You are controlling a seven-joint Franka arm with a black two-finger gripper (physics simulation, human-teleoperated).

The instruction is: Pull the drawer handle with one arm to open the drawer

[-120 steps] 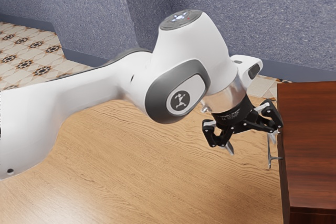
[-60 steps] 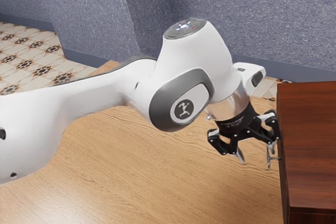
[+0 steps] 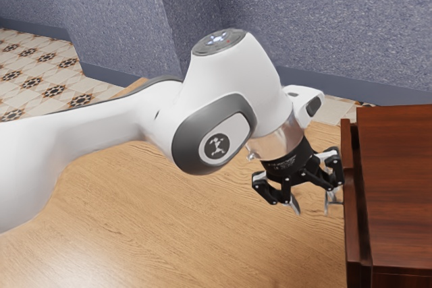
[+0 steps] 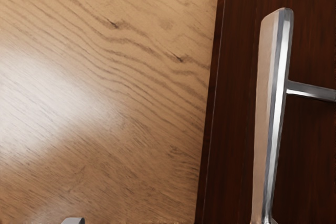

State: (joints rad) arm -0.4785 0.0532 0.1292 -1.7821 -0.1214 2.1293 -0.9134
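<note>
Wooden table (image 3: 135, 220); one drawer (image 3: 349, 187), one handle (image 4: 270, 119), one pincer (image 3: 312, 206), spread.

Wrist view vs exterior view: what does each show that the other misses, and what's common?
Wrist view adds detail: the metal handle close up, with its mounting post running into the dark drawer front. Exterior view adds context: the white arm, its jaws standing open by the handle, the drawer front slightly proud of the cabinet, plus the grey wall and tiled floor. Common: handle, drawer front and the wooden surface.
</note>
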